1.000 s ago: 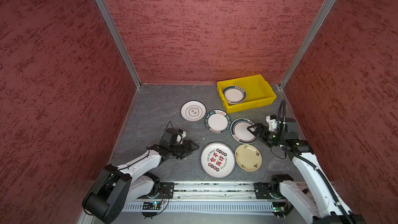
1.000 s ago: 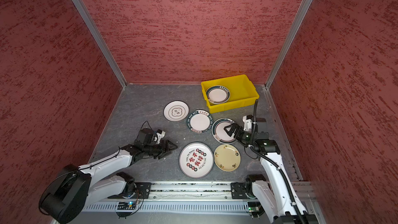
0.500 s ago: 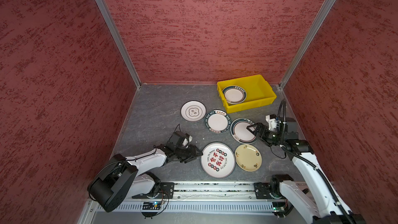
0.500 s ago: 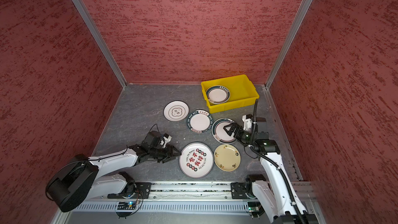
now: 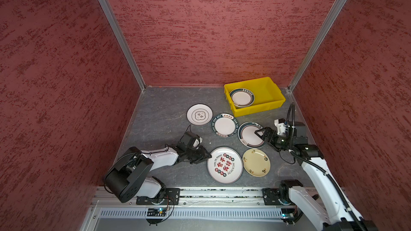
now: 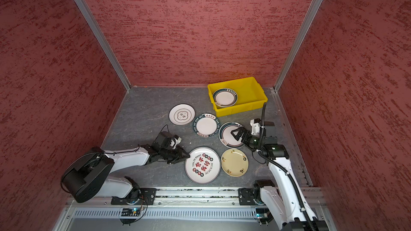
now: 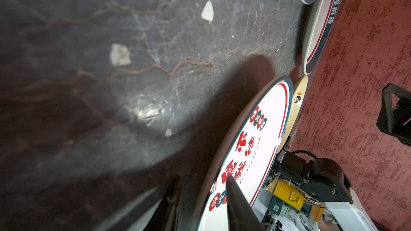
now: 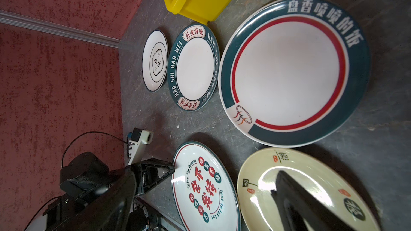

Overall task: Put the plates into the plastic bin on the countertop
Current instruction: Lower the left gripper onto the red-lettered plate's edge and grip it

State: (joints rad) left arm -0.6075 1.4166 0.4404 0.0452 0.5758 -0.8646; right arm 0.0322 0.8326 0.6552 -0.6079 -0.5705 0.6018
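A large white plate with red print (image 5: 224, 165) lies flat near the front of the countertop (image 5: 160, 112). My left gripper (image 5: 205, 155) (image 7: 202, 178) is at its left rim. One finger lies over the plate's face (image 7: 255, 143) and the other outside the rim, with a narrow gap still showing. My right gripper (image 5: 260, 133) (image 8: 205, 174) hangs open over a green-and-red-rimmed plate (image 5: 250, 138), holding nothing. A cream plate (image 5: 256, 162), a green-rimmed lettered plate (image 5: 224, 125) and a white plate (image 5: 199, 114) also lie flat. The yellow plastic bin (image 5: 255, 110) at the back right holds one green-rimmed plate (image 5: 242, 97).
Red textured walls close in the countertop on three sides. Metal corner posts (image 5: 115, 32) stand at the back corners. A metal rail (image 5: 211, 194) with both arm bases runs along the front edge. Small white chips (image 7: 119, 54) lie on the slab near the left gripper.
My left gripper has slid right across the countertop to the red-print plate's rim, and its jaws have narrowed. The right arm and all plates have stayed still.
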